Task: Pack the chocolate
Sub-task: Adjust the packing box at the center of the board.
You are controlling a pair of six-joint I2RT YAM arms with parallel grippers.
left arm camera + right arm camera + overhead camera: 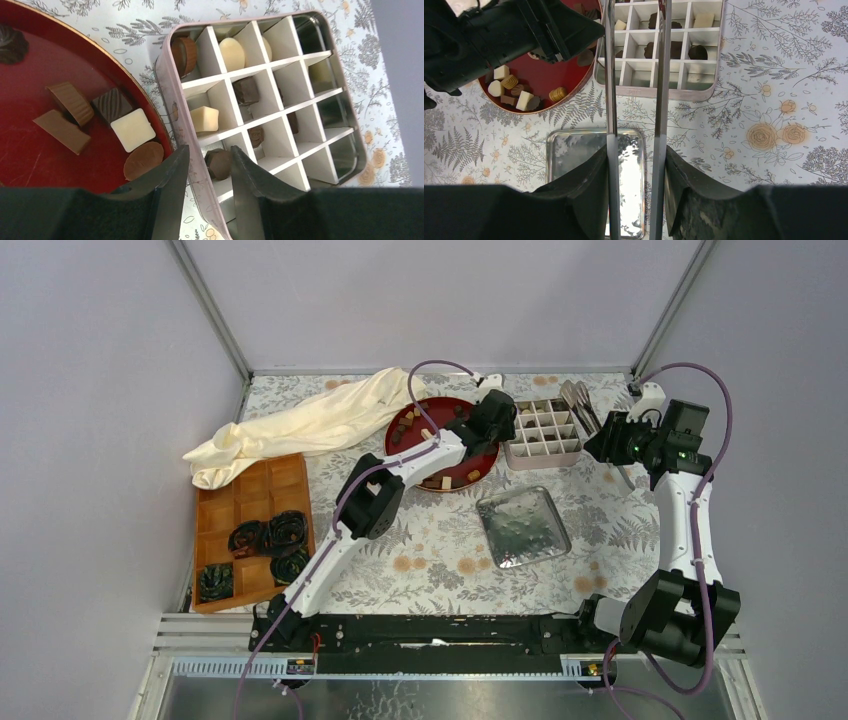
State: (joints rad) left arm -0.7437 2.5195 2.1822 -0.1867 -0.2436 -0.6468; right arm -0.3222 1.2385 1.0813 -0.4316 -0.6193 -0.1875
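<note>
Filling the box [168,56] — the left gripper [209,153] hangs part-open over an edge cell, a dark chocolate [218,164] between its fingers; gripped or released, I cannot tell. The right gripper [635,152] clamps tongs [609,75]. Next — lift clear, then fetch another from the plate [30,165].

Stretches the left arm [400,470] far forward and rightward, wrist tipped down, with the left gripper [209,150] jaws partly apart about a dark chocolate piece [218,164], contact unclear. Folds the right arm [680,510] upright, its right gripper [635,152] clamped on metal tongs [611,75].
</note>
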